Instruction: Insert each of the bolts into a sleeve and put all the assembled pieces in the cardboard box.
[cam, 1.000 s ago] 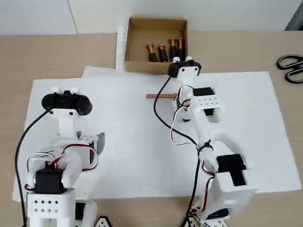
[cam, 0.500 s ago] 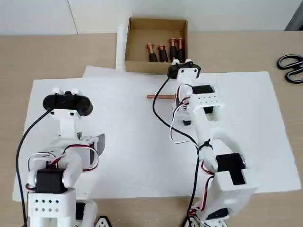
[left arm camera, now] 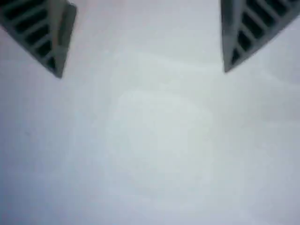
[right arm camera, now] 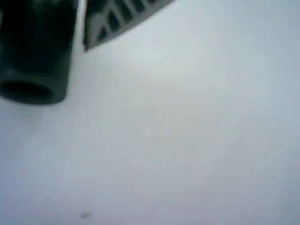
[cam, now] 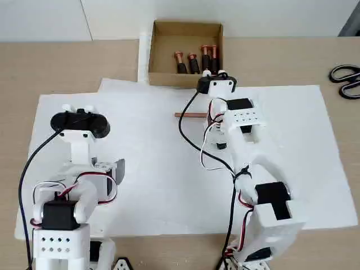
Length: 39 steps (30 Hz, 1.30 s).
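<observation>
Table (cam: pixel 67 62) of pale wood, seen from above, with a large white paper sheet (cam: pixel 152 191) spread over its middle. A cardboard box (cam: pixel 152 53) stands open at the far edge of the table, just beyond the sheet's far edge. Four assembled pieces (cam: pixel 196 61), copper bolts pushed into black sleeves, lie side by side inside it toward its right wall.

The right arm (cam: pixel 241 119) stretches up the sheet, and its wrist is just short of the box's near wall. A bare copper bolt (cam: pixel 190 115) lies flat on the sheet beside it, pointing toward the sheet's left edge. From the right wrist, a black sleeve (right arm camera: pixel 35 51) sits close beside the right gripper (right arm camera: pixel 77 44) over the paper. Whether the jaws grip it cannot be told.

The left arm (cam: pixel 79 169) is folded back at the sheet's near left corner. The left gripper (left arm camera: pixel 140 72) hangs over bare paper with jaws spread wide and nothing between them.

A pair of scissors (cam: pixel 346 80) rests near the table's right edge.
</observation>
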Each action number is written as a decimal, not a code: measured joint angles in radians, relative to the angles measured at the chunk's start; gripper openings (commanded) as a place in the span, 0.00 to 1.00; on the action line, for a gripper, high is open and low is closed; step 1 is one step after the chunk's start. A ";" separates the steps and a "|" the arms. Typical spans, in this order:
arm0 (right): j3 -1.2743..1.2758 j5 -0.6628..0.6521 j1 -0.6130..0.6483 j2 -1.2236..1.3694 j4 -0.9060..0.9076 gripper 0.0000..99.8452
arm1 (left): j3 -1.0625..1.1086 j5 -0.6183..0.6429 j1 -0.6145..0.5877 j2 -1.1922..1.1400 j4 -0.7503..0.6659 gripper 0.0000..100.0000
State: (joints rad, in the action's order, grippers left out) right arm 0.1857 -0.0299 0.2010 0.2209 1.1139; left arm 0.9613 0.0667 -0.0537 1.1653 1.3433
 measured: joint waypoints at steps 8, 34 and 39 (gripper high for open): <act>-0.032 0.000 -0.005 0.091 -0.012 0.12 | 0.000 0.000 0.000 0.000 0.000 0.21; -0.307 0.000 0.000 0.129 0.313 0.00 | 0.000 0.000 0.000 0.000 0.000 0.21; -0.338 -0.012 0.000 0.023 0.377 0.00 | 0.000 -0.002 0.000 0.000 0.000 0.21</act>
State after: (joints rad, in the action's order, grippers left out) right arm -0.1519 -0.0422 0.2010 0.2440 1.4914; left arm 0.9613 0.0652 -0.0537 1.1653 1.3433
